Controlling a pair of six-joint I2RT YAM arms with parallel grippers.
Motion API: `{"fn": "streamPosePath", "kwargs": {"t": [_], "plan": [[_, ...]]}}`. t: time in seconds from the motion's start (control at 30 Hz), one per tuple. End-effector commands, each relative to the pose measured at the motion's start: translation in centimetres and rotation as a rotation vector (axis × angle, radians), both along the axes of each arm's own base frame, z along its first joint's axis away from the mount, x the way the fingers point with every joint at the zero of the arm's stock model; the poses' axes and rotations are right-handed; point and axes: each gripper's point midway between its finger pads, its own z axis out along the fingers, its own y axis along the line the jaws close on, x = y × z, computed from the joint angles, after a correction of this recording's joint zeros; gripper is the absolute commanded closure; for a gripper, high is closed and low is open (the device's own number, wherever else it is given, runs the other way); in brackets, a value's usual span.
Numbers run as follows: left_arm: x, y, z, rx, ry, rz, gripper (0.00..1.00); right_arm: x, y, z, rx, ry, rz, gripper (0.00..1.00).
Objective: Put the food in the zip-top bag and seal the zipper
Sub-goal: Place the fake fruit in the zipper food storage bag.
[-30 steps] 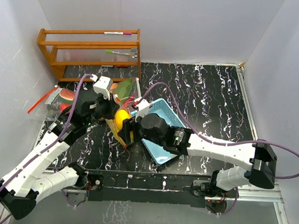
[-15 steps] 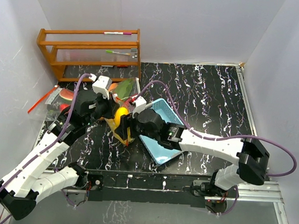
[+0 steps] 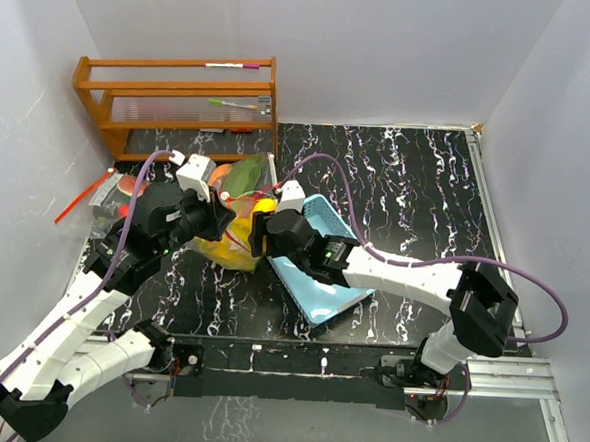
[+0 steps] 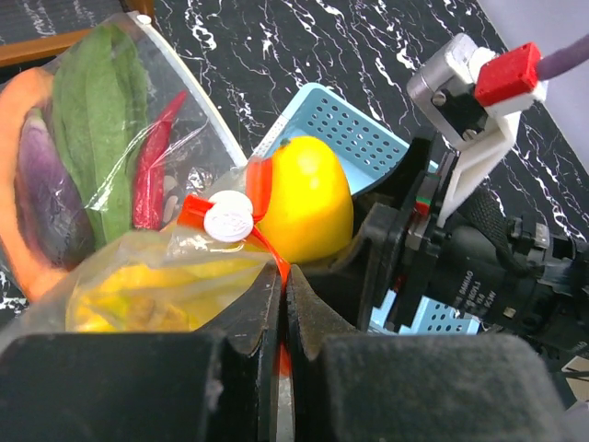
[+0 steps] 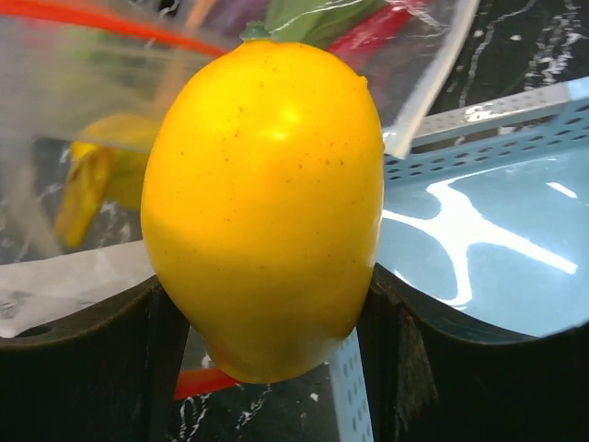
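**Step in hand: loading the mango into the bag**

The yellow mango (image 5: 262,203) is clamped between the jaws of the right gripper (image 5: 267,318). It is held at the mouth of the zip-top bag (image 4: 110,253), just beside the light-blue basket (image 5: 479,230). Bananas (image 4: 147,295) lie inside the bag. The left gripper (image 4: 282,276) is fully closed, pinching the bag's red zipper strip (image 4: 262,241) near the white slider (image 4: 227,215). Insertion appears under way and sealing is not yet begun. The next move calls for driving the mango past the held lip, then releasing it.
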Motion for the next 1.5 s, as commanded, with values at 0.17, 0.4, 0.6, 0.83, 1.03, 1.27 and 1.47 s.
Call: {"fn": "streamPosePath", "kwargs": {"t": [0.17,0.4,0.6,0.83,1.03,1.27,1.47], "plan": [[-0.2,-0.4,0.2,-0.025,-0.019,-0.018,1.00,2.6,-3.2,2.6,-0.045,-0.081,-0.196,0.56],[0.5,-0.4,-0.8,0.004,-0.010,0.000,1.00,-0.9,-0.5,8.0,0.112,-0.181,0.135,0.57],[0.9,-0.3,-1.3,0.021,-0.008,0.009,1.00,-5.6,0.4,11.8,0.220,-0.266,0.425,0.58],[1.3,-0.6,-1.6,0.021,-0.001,0.009,1.00,-10.7,3.5,11.7,0.319,-0.252,0.714,0.59],[1.4,-0.7,-1.3,0.019,-0.005,0.009,1.00,-11.4,5.2,9.4,0.344,-0.192,0.754,0.59],[0.8,-0.8,0.5,-0.019,-0.026,-0.005,1.00,-9.5,5.1,7.0,0.405,-0.217,0.629,0.59],[0.1,-0.7,1.0,-0.038,-0.021,-0.016,1.00,-7.1,6.2,5.6,0.355,-0.229,0.561,0.59]]}}
